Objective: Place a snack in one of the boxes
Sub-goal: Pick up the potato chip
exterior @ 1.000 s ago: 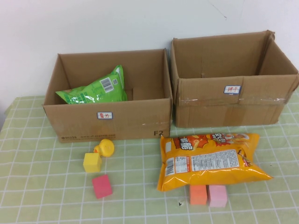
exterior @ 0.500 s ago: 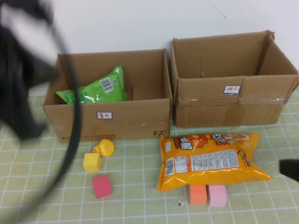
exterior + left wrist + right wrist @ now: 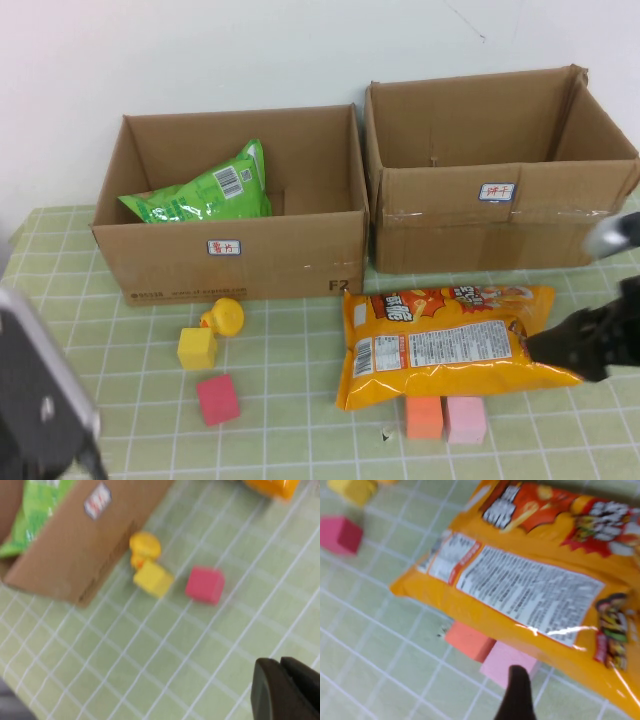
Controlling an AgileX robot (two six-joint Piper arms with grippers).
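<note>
Right pincer (image 3: 560, 345) over green checkered tablecloth (image 3: 300, 400)

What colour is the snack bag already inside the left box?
Green snack bag, with a white barcode patch; clearest in the high view.

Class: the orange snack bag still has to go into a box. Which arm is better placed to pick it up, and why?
The right arm. Its open right end effector is at the orange snack bag, while the shut left end effector sits at the table's near left corner.

Landmark — the orange crinkly snack bag (image 3: 450, 340): behind it the two open cardboard boxes (image 3: 240, 205), just before it the orange foam cube (image 3: 424, 417) and pink foam cube (image 3: 465, 419), touching.
</note>
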